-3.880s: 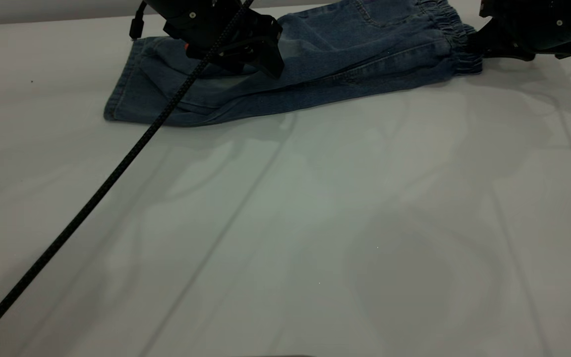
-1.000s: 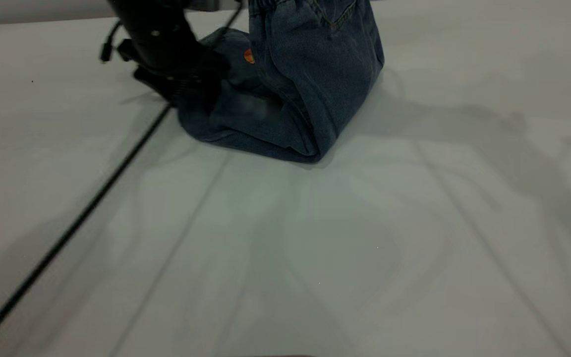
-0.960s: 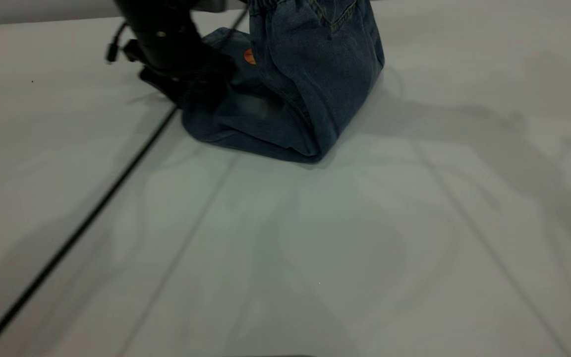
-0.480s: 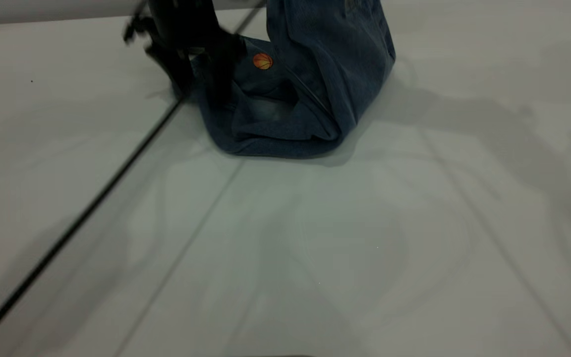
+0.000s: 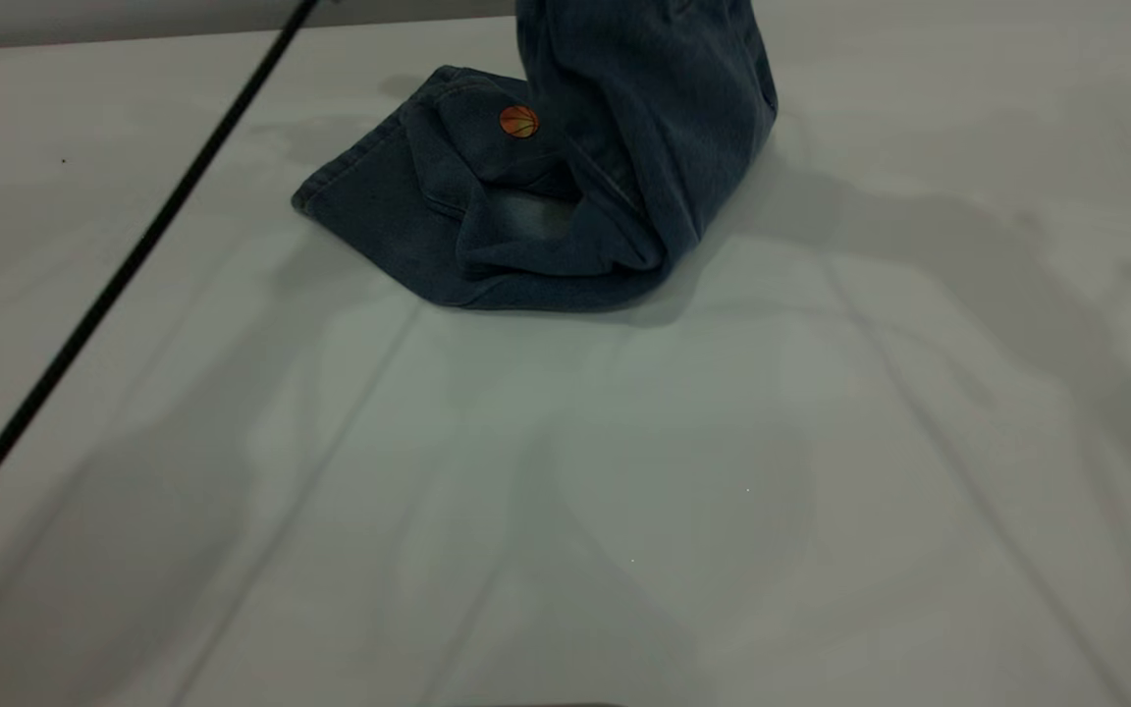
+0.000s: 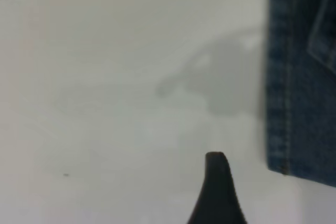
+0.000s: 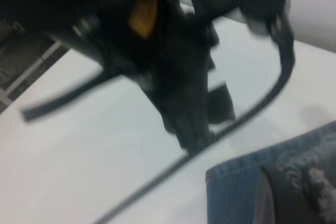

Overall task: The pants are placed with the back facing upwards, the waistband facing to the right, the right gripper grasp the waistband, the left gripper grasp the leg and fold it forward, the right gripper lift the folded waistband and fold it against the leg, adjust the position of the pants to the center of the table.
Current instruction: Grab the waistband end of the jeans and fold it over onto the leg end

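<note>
One pair of pants [image 5: 565, 206], soft limp denim, is sited at the far middle of the table [image 5: 624, 491]. Nearest lies the fold; beyond it the leg [image 5: 487, 137] with orange basketball print lies flat, and the upper portion is raised out of view. Grasping is judged best at the thick waistband. Right gripper: unseen. Left gripper [image 6: 216, 182]: beside the hem, aperture cannot be told.
</note>
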Tool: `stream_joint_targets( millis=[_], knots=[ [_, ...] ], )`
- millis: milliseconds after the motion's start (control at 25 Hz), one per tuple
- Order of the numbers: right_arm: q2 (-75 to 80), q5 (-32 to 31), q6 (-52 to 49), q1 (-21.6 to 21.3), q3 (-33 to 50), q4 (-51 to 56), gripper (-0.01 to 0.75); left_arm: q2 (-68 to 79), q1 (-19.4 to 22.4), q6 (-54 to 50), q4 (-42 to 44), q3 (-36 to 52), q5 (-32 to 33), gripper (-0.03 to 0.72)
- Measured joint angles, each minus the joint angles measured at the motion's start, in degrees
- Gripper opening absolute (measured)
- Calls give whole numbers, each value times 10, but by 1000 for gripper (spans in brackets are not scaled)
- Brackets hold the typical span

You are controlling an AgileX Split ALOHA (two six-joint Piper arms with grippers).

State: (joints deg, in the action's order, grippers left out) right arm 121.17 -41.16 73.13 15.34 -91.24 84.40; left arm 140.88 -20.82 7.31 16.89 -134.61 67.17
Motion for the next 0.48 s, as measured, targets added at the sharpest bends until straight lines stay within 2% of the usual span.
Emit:
stream_joint_targets(
  millis=[200, 480],
  knots=[
    [45, 22, 40, 27, 0, 47, 37, -12, 0, -4, 8, -34, 0, 503],
    [102, 35, 190, 70, -6, 169, 37, -12, 0, -4, 8, -84, 0, 503]
  ],
)
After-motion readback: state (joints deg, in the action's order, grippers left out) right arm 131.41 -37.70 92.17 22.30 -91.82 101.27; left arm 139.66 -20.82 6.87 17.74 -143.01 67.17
